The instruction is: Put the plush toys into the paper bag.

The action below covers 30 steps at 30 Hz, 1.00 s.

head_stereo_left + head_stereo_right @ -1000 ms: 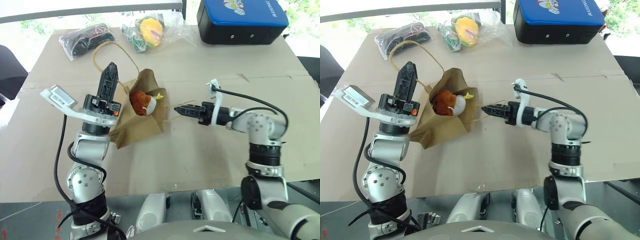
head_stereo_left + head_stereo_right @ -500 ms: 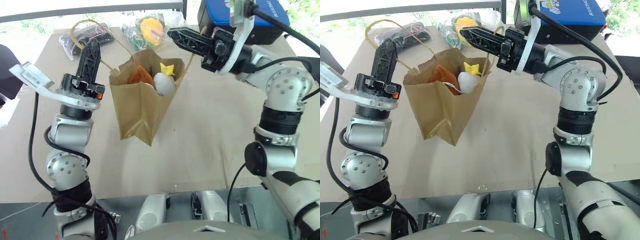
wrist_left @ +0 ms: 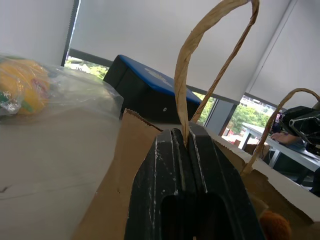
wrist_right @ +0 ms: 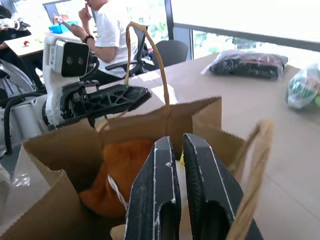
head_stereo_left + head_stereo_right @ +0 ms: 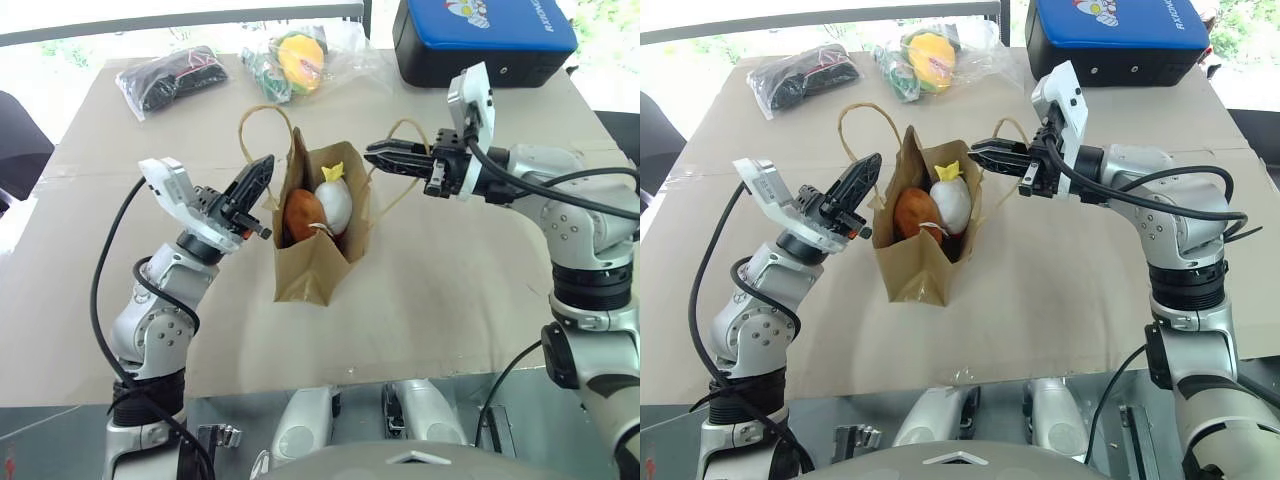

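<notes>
The brown paper bag [image 5: 312, 262] stands upright on the table with its mouth open. Two plush toys sit inside, a round brown one [image 5: 301, 213] and a white one [image 5: 336, 203] with a yellow tip. My left gripper [image 5: 264, 167] is at the bag's left side, shut on the left cord handle [image 3: 187, 65], which is pinched between its fingers [image 3: 167, 165]. My right gripper [image 5: 373, 152] hovers over the bag's right rim with its fingers [image 4: 160, 185] shut and nothing between them. The right handle loop [image 4: 257, 155] curves beside and around it.
At the table's far edge are a blue-topped black case [image 5: 482, 38], a yellow-green toy in clear plastic [image 5: 301, 60] and a dark bundle in clear plastic [image 5: 176, 78]. The table is covered in brown cardboard [image 5: 450, 290]. A seated person [image 4: 113, 31] is beyond the table.
The bag lay tilted a second ago, was hoisted high by both arms half a second ago, and now stands lower and upright. My right gripper rose from table level to the bag's rim.
</notes>
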Each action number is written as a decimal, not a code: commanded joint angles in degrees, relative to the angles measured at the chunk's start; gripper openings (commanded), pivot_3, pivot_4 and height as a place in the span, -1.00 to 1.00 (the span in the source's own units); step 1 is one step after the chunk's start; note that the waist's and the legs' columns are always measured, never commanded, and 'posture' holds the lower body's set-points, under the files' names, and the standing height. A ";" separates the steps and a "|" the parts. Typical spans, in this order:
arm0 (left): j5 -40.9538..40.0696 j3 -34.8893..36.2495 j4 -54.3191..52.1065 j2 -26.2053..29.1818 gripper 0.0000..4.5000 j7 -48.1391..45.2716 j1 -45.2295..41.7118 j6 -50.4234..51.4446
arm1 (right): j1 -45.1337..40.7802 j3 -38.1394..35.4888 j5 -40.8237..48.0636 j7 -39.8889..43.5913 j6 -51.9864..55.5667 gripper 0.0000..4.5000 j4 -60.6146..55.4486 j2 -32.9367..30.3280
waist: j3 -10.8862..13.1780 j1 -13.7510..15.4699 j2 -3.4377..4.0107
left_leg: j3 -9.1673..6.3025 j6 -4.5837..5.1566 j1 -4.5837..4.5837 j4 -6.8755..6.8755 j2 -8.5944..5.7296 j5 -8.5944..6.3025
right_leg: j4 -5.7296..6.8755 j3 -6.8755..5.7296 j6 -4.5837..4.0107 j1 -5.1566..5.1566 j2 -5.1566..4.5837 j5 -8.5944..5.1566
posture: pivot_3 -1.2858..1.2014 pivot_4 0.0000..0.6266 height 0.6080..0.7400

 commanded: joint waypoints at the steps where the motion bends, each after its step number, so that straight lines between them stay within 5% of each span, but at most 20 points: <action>1: 1.10 2.24 3.21 1.16 -1.00 -1.71 -8.49 -1.90 | -6.36 -1.52 -1.00 0.63 -5.27 -0.94 0.52 -0.87 | 0.03 0.18 -0.01 | -0.01 0.00 -0.05 0.04 -0.01 0.00 | 0.00 -0.02 0.00 -0.02 -0.01 0.00 | 0.03 -0.52 1.00; 6: 3.25 1.87 9.28 2.30 -1.00 -5.67 -15.46 -2.09 | -10.10 -1.49 -3.53 1.64 -10.11 -0.94 3.28 -3.04 | 0.00 -0.17 -0.06 | -0.01 0.01 -0.03 0.07 -0.07 0.00 | -0.02 -0.02 0.02 0.00 -0.03 0.01 | 0.03 -0.52 1.00; 14: 7.74 -0.70 12.19 0.44 -1.00 -7.14 -6.50 0.31 | 0.64 2.91 -7.80 -1.15 -10.65 -0.94 3.05 -3.37 | 0.01 -0.49 -0.04 | -0.01 0.02 -0.08 -0.13 0.01 -0.01 | -0.18 -0.03 0.02 -0.08 -0.03 0.01 | 0.03 -0.52 1.00; 15: 7.69 -0.35 11.65 0.63 -1.00 -8.38 -5.13 -0.13 | 2.34 3.05 -7.38 -0.21 -10.38 -0.64 1.83 -4.06 | 0.01 -0.38 -0.04 | 0.00 0.02 -0.12 -0.11 0.01 -0.01 | -0.18 -0.02 0.02 -0.11 -0.03 0.01 | 0.03 -0.52 1.00; 16: 6.23 0.51 10.60 0.94 -0.69 -9.66 -4.08 0.63 | 3.40 2.45 -6.62 0.28 -9.48 -0.46 0.30 -5.06 | 0.03 -0.27 -0.05 | -0.01 0.02 -0.39 0.04 0.00 -0.01 | -0.07 -0.03 0.02 -0.38 -0.03 0.01 | 0.03 -0.52 1.00; 17: 5.19 1.54 9.55 1.43 -0.69 -9.95 -3.54 1.41 | 4.02 1.22 -5.45 0.71 -8.05 -0.39 -1.32 -6.41 | 0.03 -0.04 -0.05 | -0.01 0.01 -0.63 0.20 -0.01 0.00 | 0.09 -0.03 0.01 -0.59 -0.03 0.01 | 0.03 -0.52 1.00; 19: 3.67 3.13 7.97 2.82 -0.31 -10.11 -2.97 3.32 | 4.97 -1.88 -2.08 2.04 -4.81 0.08 -4.68 -9.82 | 0.03 0.07 -0.05 | -0.01 0.01 -0.62 0.22 -0.01 0.00 | 0.09 -0.03 0.01 -0.56 -0.06 0.02 | 0.03 -0.52 1.00; 26: -5.05 6.36 -0.26 10.64 0.98 -15.46 4.19 13.84 | 12.46 -14.30 13.95 5.94 6.35 0.08 -13.53 -21.28 | 0.03 -0.18 -0.06 | -0.03 0.06 -0.56 0.09 -0.01 -0.03 | -0.04 -0.04 0.01 -0.48 -0.08 0.02 | 0.03 -0.52 1.00; 30: -0.06 0.86 -4.77 11.69 1.00 -15.97 6.75 13.78 | 19.88 -7.93 5.22 3.07 1.19 -0.23 -15.10 -23.34 | 0.02 -0.03 -0.05 | -0.01 0.07 -0.46 0.06 0.02 -0.03 | -0.04 -0.05 0.00 -0.38 -0.08 0.02 | 0.03 -0.52 1.00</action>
